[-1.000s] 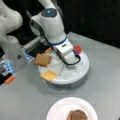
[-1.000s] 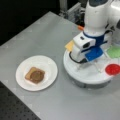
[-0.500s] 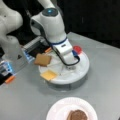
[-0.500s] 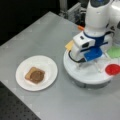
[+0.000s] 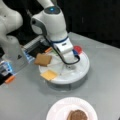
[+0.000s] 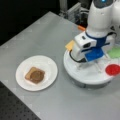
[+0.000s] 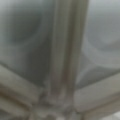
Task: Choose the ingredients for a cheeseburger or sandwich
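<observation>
A tan bread square with the brown patty on it lies on the white paper plate; the patty shows in both front views. The white divided tray holds another bread square, yellow cheese and a red disc. Green lettuce lies in its far compartment. My gripper hangs low over the tray's middle, beside the cheese. Its fingertips are hidden under the hand. The wrist view shows only the tray's white dividers close up.
A white robot base and a blue-lit device stand at a front view's left, with an orange piece beside them. The grey table ends at a black perforated surface in a front view's bottom left.
</observation>
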### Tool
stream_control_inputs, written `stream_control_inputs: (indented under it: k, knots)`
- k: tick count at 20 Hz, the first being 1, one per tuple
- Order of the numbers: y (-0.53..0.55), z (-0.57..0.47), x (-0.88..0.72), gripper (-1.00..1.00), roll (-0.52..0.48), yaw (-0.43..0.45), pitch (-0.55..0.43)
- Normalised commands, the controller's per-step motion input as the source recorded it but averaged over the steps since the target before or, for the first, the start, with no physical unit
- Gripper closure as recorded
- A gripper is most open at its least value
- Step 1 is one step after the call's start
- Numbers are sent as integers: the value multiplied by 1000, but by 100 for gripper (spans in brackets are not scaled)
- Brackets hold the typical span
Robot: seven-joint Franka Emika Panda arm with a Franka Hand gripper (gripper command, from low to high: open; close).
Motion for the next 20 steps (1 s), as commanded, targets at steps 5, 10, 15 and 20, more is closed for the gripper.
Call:
stream_control_inputs:
  k: [5, 10, 15, 20]
  knots:
    - [153, 429, 117, -100, -77, 21, 204]
    - [109, 215, 124, -100, -51, -56, 218]
    - [46, 250, 71, -100, -1, -422, 163]
    - [-12, 401, -19, -100, -35, -772, 244]
